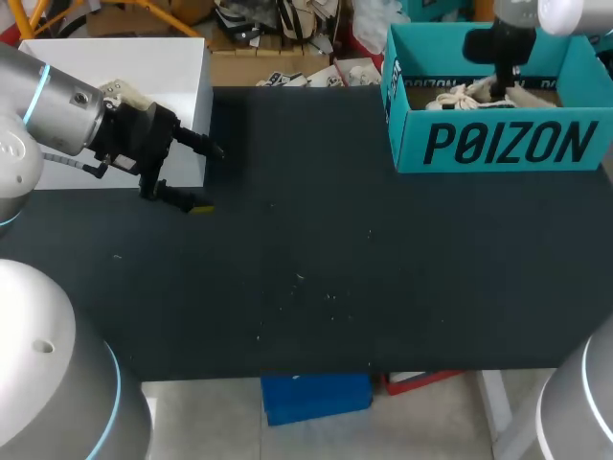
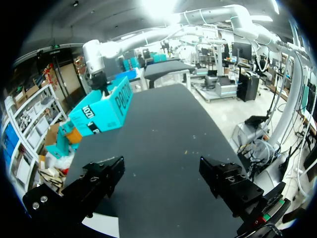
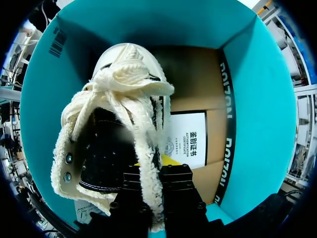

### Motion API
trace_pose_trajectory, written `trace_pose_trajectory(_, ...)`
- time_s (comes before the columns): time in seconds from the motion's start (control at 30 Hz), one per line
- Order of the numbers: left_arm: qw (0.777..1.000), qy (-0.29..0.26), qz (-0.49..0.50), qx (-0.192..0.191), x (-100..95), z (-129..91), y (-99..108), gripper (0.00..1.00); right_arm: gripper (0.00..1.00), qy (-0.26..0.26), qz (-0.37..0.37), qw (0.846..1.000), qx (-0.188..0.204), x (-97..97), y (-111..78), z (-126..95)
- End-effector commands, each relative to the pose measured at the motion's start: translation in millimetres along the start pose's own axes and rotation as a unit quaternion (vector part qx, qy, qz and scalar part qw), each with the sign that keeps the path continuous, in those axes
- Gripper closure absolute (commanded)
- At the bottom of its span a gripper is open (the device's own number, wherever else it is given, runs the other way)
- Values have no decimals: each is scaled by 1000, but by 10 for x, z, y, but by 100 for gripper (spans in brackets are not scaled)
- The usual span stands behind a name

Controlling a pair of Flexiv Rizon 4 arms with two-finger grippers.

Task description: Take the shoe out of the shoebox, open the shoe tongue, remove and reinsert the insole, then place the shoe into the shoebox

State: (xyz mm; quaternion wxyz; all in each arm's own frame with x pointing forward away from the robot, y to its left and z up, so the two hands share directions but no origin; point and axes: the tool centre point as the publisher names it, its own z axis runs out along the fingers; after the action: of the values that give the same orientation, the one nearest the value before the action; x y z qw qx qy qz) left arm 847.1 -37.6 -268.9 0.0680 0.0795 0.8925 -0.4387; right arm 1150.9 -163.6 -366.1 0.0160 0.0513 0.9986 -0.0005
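The teal shoebox (image 1: 498, 144) stands open at the table's back right. Inside it lies a cream shoe (image 3: 124, 124) with fluffy cream laces (image 1: 466, 95) and a dark lining. My right gripper (image 3: 157, 173) reaches down into the box and is shut on the shoe's fluffy side edge near the opening, with its tips hidden by the trim. My right arm (image 1: 498, 43) comes down from above the box. My left gripper (image 1: 206, 179) hovers open over the table's left side with nothing in it. From the left wrist, the shoebox (image 2: 101, 110) lies far ahead of the open fingers (image 2: 99, 181).
A white box (image 1: 124, 67) stands at the back left, just behind my left gripper. A white card (image 3: 188, 139) lies on the shoebox's brown floor beside the shoe. The dark table (image 1: 316, 278) stretches between the two arms.
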Motion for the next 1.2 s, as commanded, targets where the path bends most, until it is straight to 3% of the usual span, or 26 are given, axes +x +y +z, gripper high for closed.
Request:
trace_pose_trajectory(0.03,1000,-1,1,-1,9,9,4,0,100,8,-1,1000,-2,-47,14,66)
trace_pose_trajectory(0.33,1000,-1,1,-1,9,9,4,0,99,14,-7,1000,-4,-51,25,116)
trace_pose_trajectory(0.37,1000,-1,1,-1,9,9,4,0,84,15,-8,1000,-4,-45,24,121)
trace_pose_trajectory(0.43,1000,-1,1,-1,9,9,4,0,77,18,-8,1000,-3,-32,29,123)
trace_pose_trajectory(0.5,1000,-1,1,-1,9,9,4,0,76,19,-7,1000,-3,-14,22,119)
trace_pose_trajectory(0.57,1000,-1,1,-1,9,9,4,0,65,20,-6,1000,-2,-5,11,105)
trace_pose_trajectory(0.8,1000,-1,1,-1,9,9,4,0,74,12,-3,1000,12,-14,-80,-44)
trace_pose_trajectory(1.2,1000,-1,1,-1,9,9,4,0,76,-40,7,998,50,32,-190,-775)
